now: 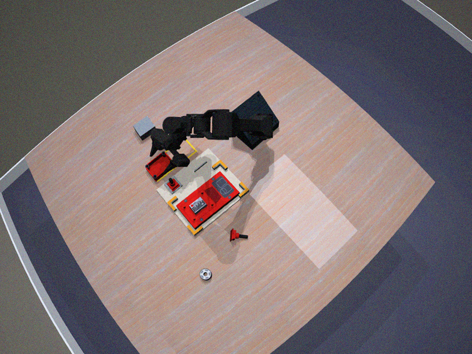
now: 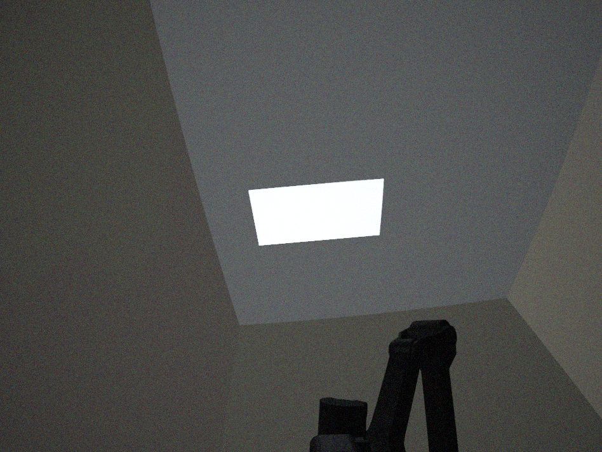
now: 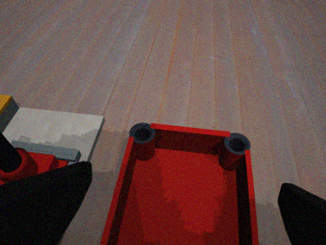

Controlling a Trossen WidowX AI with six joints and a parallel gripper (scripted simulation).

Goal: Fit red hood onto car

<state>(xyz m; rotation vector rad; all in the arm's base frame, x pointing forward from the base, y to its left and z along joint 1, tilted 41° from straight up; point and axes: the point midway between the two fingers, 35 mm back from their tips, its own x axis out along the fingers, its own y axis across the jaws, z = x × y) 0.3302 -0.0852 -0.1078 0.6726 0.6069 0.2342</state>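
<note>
The red hood (image 1: 159, 167) (image 3: 186, 203) lies upside down on the table, its open side and corner bosses facing up. Two bosses with dark holes show at its far end in the wrist view; its near end is cut off. My gripper (image 1: 156, 165) (image 3: 184, 182) is open and empty, with one finger on each side of the hood, apart from its walls. The red chassis (image 1: 208, 214) sits in the cream jig (image 1: 187, 177) (image 3: 58, 122) between orange corner brackets. The grey engine block (image 1: 198, 205) is on its deck, with short dark pegs around it.
A red part with a black knob (image 1: 172, 185) (image 3: 25, 165) stands on the jig beside the left finger. A thin grey rod (image 1: 200, 166) lies on the jig. A grey-blue block (image 1: 144, 126), a red part with a black stem (image 1: 234, 235) and a silver wheel (image 1: 205, 274) are on the table.
</note>
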